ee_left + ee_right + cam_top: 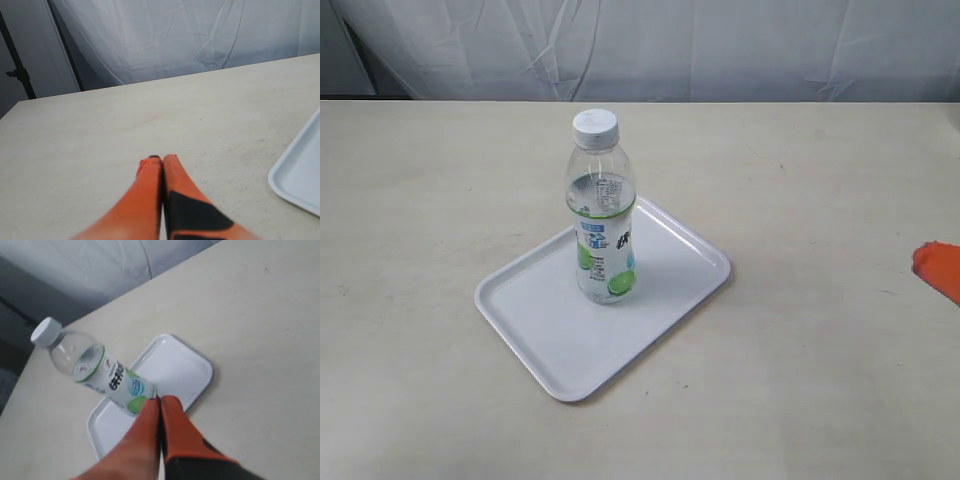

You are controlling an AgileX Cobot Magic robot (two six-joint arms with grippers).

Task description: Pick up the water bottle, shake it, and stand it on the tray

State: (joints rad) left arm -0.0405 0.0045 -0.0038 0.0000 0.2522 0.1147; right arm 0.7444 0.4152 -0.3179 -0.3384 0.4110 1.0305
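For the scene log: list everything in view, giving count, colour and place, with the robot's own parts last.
water bottle: one, clear with a white cap and a green-and-blue label, standing upright on the tray.
tray: one, white, flat on the table near its middle.
table: one, pale beige, under everything.
cloth: one, white, hanging behind the table's far edge.
stand: one, dark, beside the cloth in the left wrist view.
left fingers: one pair, orange, closed and empty, over bare table.
right fingers: one pair, orange, closed and empty, at the right edge of the exterior view, apart from the bottle.
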